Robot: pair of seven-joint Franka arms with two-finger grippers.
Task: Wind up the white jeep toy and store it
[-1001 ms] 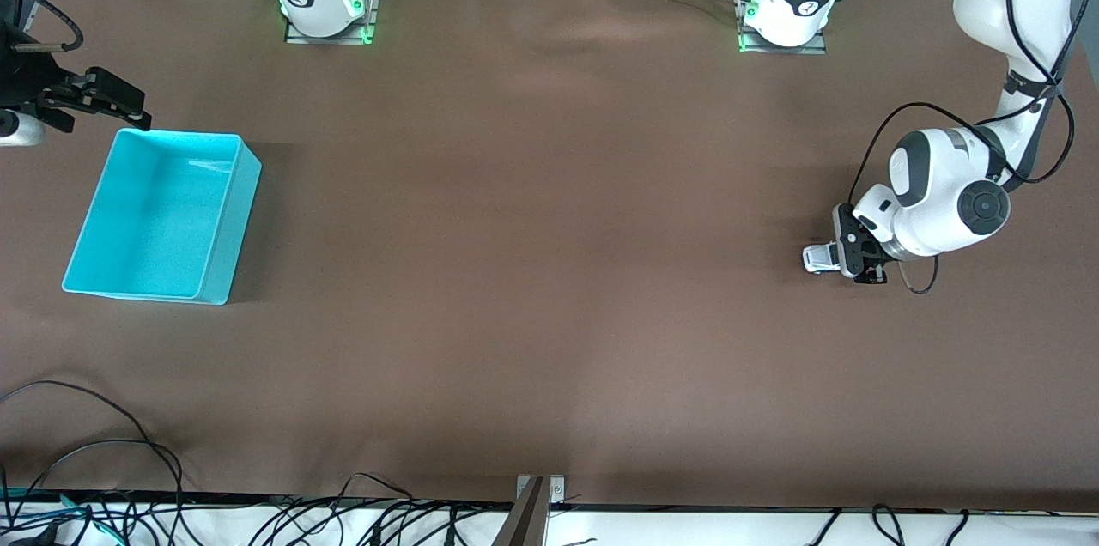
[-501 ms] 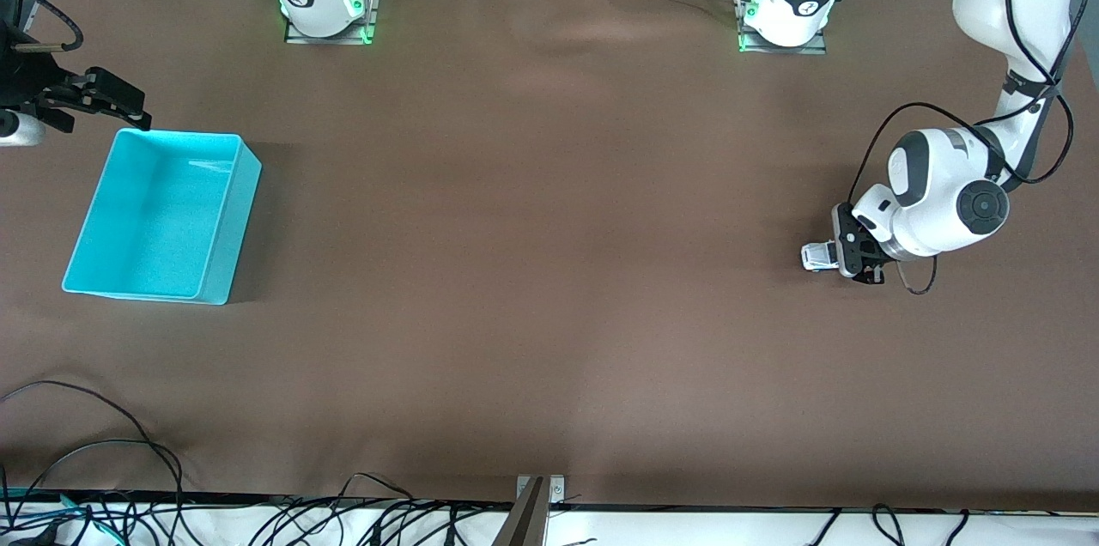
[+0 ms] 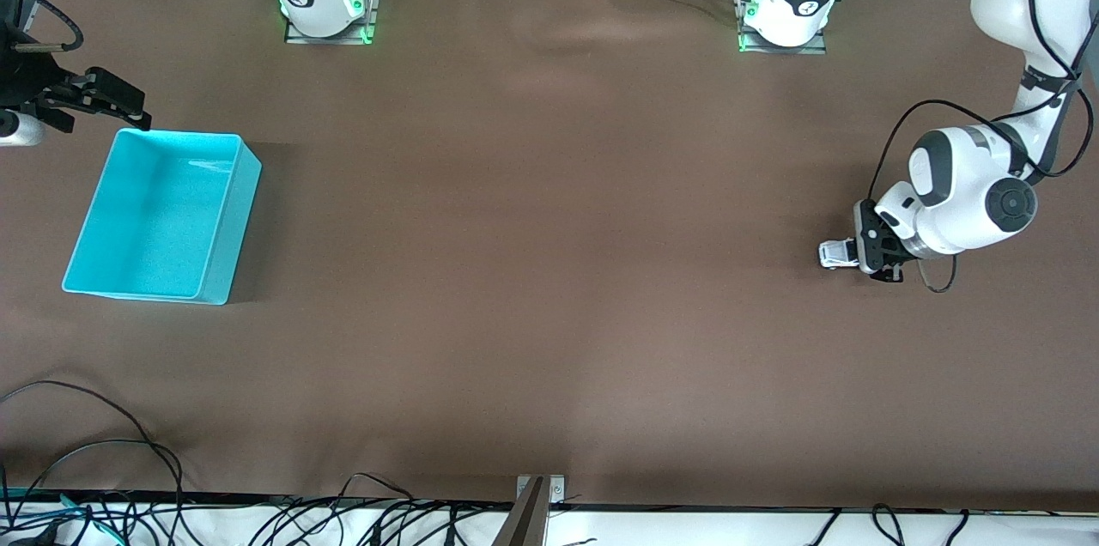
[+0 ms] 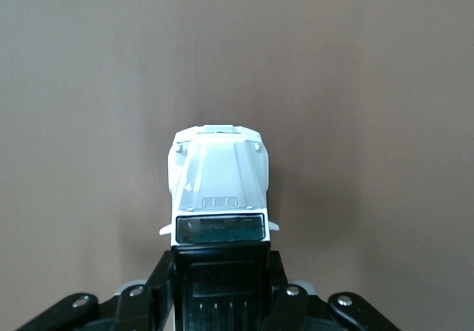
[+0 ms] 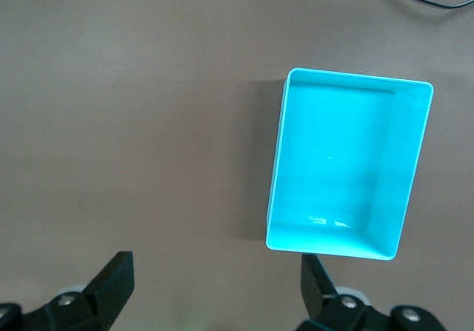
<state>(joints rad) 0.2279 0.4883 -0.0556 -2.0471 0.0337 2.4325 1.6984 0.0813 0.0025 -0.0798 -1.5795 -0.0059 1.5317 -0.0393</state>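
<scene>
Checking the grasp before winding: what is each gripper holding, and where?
Left gripper clamps the white jeep toy by its black roofed rear. Right gripper is open, empty.

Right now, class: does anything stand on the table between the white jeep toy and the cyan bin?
Nothing visible does. The left gripper is shut on the white jeep toy; bare brown table stretches to the cyan bin.

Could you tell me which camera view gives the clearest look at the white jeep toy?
The left wrist view: the white jeep toy fills the centre, hood and windshield plain, gripped by the left tool. The front view shows only a small white speck; the right wrist view misses it.
</scene>
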